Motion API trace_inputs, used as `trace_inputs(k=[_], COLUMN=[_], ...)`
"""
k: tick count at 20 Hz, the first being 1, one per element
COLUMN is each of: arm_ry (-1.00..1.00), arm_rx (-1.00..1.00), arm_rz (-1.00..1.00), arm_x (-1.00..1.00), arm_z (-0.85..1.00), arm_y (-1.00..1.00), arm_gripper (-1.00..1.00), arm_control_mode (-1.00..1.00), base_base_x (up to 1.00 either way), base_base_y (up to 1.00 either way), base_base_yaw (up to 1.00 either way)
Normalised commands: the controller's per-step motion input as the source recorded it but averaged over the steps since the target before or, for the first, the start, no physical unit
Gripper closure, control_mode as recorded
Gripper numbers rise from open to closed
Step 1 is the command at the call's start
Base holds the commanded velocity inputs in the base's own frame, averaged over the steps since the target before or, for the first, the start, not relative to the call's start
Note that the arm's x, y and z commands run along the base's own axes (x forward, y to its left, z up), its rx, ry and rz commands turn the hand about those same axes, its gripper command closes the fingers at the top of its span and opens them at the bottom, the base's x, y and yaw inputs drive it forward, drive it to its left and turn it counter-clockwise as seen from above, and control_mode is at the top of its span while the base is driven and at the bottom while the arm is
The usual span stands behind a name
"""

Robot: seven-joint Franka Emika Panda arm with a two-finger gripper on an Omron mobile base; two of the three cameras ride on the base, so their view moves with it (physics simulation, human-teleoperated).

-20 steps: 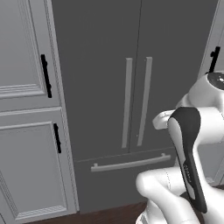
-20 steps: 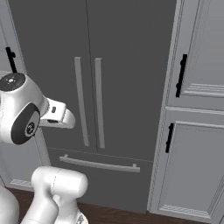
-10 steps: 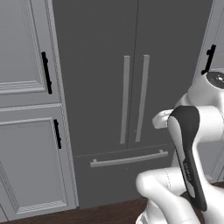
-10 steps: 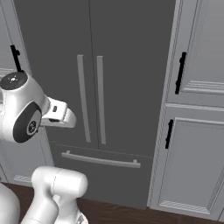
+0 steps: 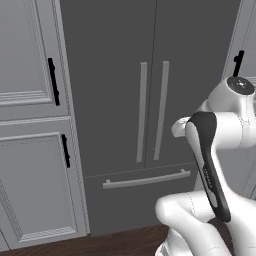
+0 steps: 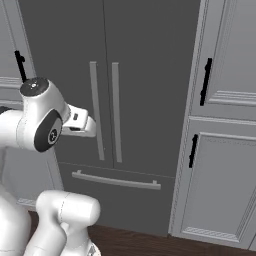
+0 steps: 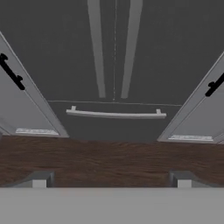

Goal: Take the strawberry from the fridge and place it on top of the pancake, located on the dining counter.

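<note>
The fridge (image 5: 150, 75) stands straight ahead, a tall dark grey unit with both doors shut, two long light-grey bar handles (image 6: 105, 115) and a bottom drawer with a horizontal handle (image 7: 116, 114). My gripper (image 7: 111, 179) is open, its two fingertips (image 7: 39, 179) set wide apart with nothing between them, held well back from the fridge front. My hand (image 6: 82, 122) is held out at about mid-handle height. The strawberry is hidden behind the shut doors. The pancake and the dining counter are out of view.
Light-grey panelled cabinets with black handles flank the fridge on the left (image 5: 35, 150) and on the right (image 6: 225, 150). Dark wood floor (image 7: 109, 157) lies between me and the fridge.
The whole picture has shifted slightly, so the camera has moved a little relative to the fridge. The arm has moved a little and the gripper stays open.
</note>
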Motion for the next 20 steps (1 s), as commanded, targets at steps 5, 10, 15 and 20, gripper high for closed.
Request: trace_inputs(k=[5, 10, 15, 20], arm_ry=[-0.05, -0.09, 0.00, 0.03], arm_rx=[0.00, 0.00, 0.00, 0.00], arm_rz=[0.00, 0.00, 0.00, 0.00], arm_x=[1.00, 0.86, 0.58, 0.47], arm_z=[-0.08, -0.06, 0.00, 0.00], arm_y=[-0.13, -0.03, -0.16, -0.13], arm_gripper=[-1.00, -1.00, -1.00, -1.00], arm_control_mode=[-1.00, -1.00, -1.00, -1.00], base_base_x=[0.00, 0.00, 0.00, 0.00], base_base_y=[0.00, 0.00, 0.00, 0.00], base_base_yaw=[0.00, 0.00, 0.00, 0.00])
